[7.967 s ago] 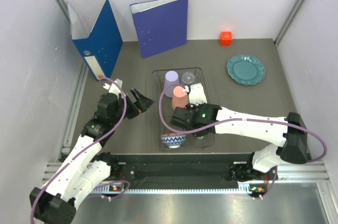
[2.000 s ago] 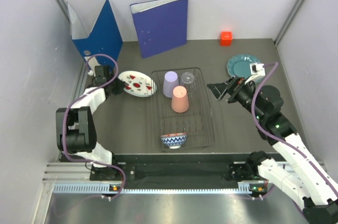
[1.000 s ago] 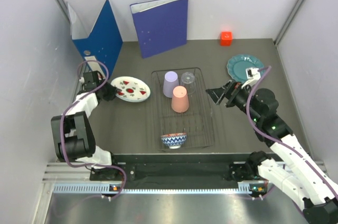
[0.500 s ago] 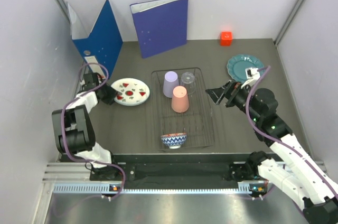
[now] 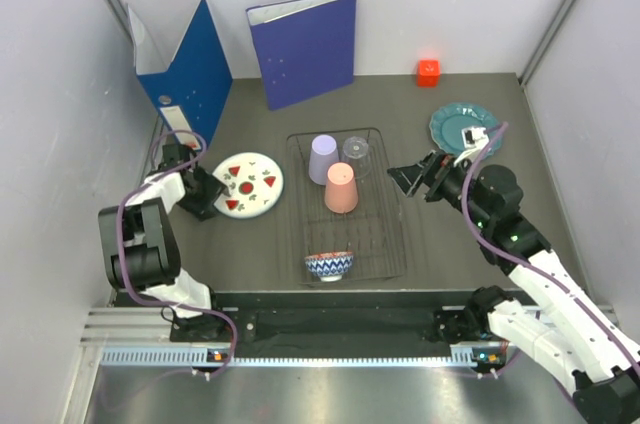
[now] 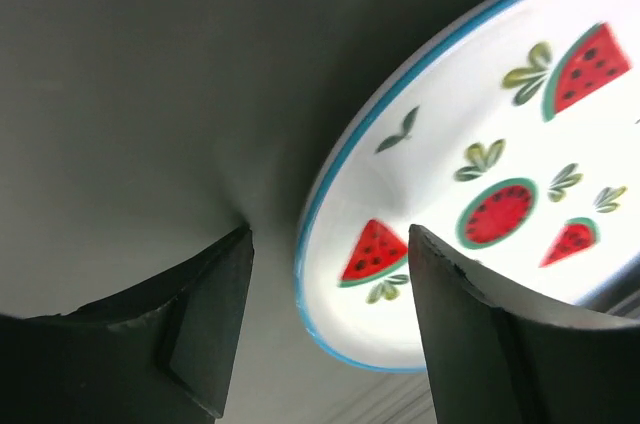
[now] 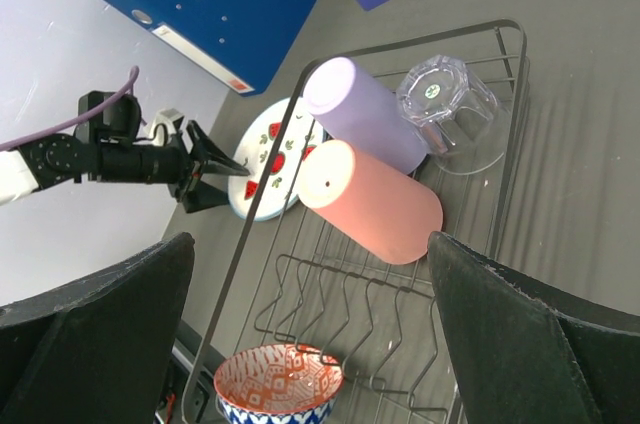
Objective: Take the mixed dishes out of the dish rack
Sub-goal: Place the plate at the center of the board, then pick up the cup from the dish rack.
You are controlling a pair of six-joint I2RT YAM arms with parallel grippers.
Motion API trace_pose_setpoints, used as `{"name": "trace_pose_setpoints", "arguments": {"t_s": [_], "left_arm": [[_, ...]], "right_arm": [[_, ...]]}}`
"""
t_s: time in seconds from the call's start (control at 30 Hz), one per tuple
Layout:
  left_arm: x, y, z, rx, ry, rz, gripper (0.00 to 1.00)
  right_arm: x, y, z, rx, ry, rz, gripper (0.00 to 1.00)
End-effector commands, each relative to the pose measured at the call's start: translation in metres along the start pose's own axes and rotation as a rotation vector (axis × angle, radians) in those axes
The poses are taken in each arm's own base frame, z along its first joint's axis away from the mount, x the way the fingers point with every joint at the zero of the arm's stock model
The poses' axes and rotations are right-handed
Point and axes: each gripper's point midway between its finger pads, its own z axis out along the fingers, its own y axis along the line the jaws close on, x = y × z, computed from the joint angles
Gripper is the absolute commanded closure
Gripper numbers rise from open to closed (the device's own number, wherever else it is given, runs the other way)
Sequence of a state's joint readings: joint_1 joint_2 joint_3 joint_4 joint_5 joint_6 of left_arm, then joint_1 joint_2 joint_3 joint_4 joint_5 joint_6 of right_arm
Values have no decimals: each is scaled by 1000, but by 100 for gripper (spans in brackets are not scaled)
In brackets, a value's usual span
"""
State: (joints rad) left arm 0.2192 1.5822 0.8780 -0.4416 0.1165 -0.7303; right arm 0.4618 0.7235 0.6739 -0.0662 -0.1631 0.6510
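fingers on the left gripper (image 5: 209, 194) are spread apart. the left edge of the white plate with red wedge marks (image 5: 250, 184) sits right between their tips, on the table left of the dish rack (image 5: 297, 206). the pink cup (image 5: 341, 188), lavender cup (image 5: 323, 157), clear glass tumbler (image 5: 357, 151) and small bowl (image 5: 328, 265) are in the rack. the right gripper (image 5: 412, 178) hangs wide apart, just right of the rack.
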Motion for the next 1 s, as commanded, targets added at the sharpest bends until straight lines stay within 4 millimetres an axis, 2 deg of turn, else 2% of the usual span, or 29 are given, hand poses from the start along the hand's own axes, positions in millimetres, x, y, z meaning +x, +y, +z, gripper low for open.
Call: {"name": "trace_pose_setpoints", "arguments": {"t_s": [0.0,0.13,0.23,0.27,0.33,0.4,0.47,0.5,0.57,0.63,0.67,0.7,0.73,0.77,0.87,0.97], "left_arm": [[23,53,-10,-246,65,-4,31],[15,46,-31,-206,-6,-16,31],[5,33,-58,-148,-75,-8,30],[-4,23,-74,-107,-122,-2,30],[-7,15,-96,-77,-169,10,30],[-10,-1,-113,-28,-201,30,30],[-5,-24,-132,89,-225,66,30],[-5,-38,-139,158,-243,83,30],[12,-66,-156,310,-250,156,31],[18,-85,-169,406,-297,210,30],[32,-95,-171,427,-300,270,30],[37,-100,-172,435,-313,310,28],[51,-109,-172,449,-293,358,28],[49,-108,-169,416,-320,367,27],[64,-114,-165,416,-301,414,27],[70,-115,-166,420,-315,436,26]], "right_arm": [[-5,6,3,-36,-23,-1,0],[-4,6,5,-34,-15,3,0],[-6,6,7,-30,-15,-9,0],[-7,5,8,-21,-14,-18,0],[-9,2,11,4,-3,-30,0],[-16,-2,16,42,-8,-59,0],[-13,-9,19,81,29,-112,0],[-17,-5,25,103,36,-144,1],[-3,-7,29,179,106,-262,1],[2,0,39,220,146,-358,0],[12,9,40,231,167,-401,0],[17,14,47,237,183,-423,0],[20,18,49,236,192,-441,0],[28,25,52,225,206,-456,0],[43,29,64,243,243,-498,0],[55,24,75,285,281,-530,1]]}}
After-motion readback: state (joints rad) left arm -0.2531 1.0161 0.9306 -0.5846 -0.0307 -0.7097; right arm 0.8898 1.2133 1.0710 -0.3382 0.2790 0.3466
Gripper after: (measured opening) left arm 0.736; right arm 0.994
